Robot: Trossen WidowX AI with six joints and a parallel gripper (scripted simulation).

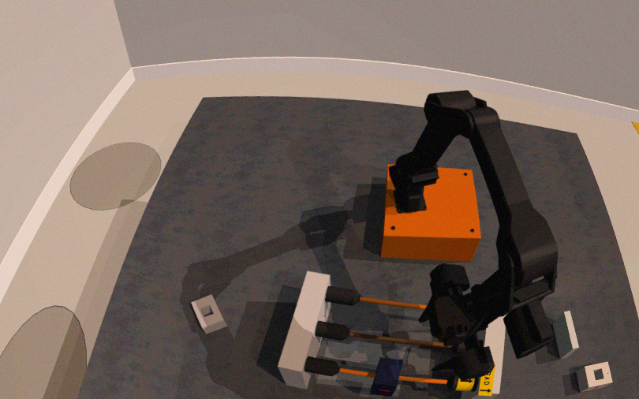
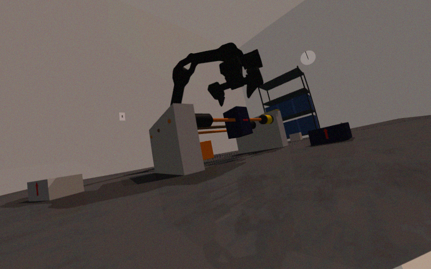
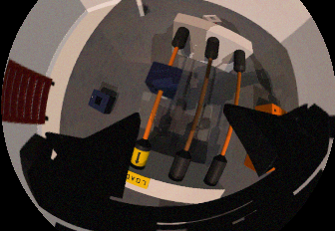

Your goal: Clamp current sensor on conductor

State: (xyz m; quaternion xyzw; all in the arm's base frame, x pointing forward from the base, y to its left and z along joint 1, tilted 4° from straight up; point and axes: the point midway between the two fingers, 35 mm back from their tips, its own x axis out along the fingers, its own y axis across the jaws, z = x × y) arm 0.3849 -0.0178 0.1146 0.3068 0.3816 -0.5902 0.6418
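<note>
The dark blue sensor (image 1: 386, 377) (image 2: 238, 123) (image 3: 164, 80) sits round the LOAD conductor (image 1: 426, 380) (image 2: 217, 119) (image 3: 154, 115), off the table. It looks like one closed block with no gap showing; its latch cannot be made out. Its red arrow mark lies along the conductor in the exterior view; the arrowhead is too small to read. The yellow LOAD label (image 1: 487, 382) (image 3: 138, 179) is at the conductor's banded end. My gripper (image 1: 428, 341) (image 2: 235, 101) (image 3: 182, 113) is open and empty, above the conductors and clear of the sensor.
Two other conductors run beside the LOAD one, between the pale end blocks (image 1: 303, 330) (image 2: 260, 135). An orange box (image 1: 431, 208) stands behind. A square-holed block (image 1: 216, 324) lies left, another (image 1: 595, 385) (image 2: 339, 133) right, near an upright pale plate (image 1: 568, 334).
</note>
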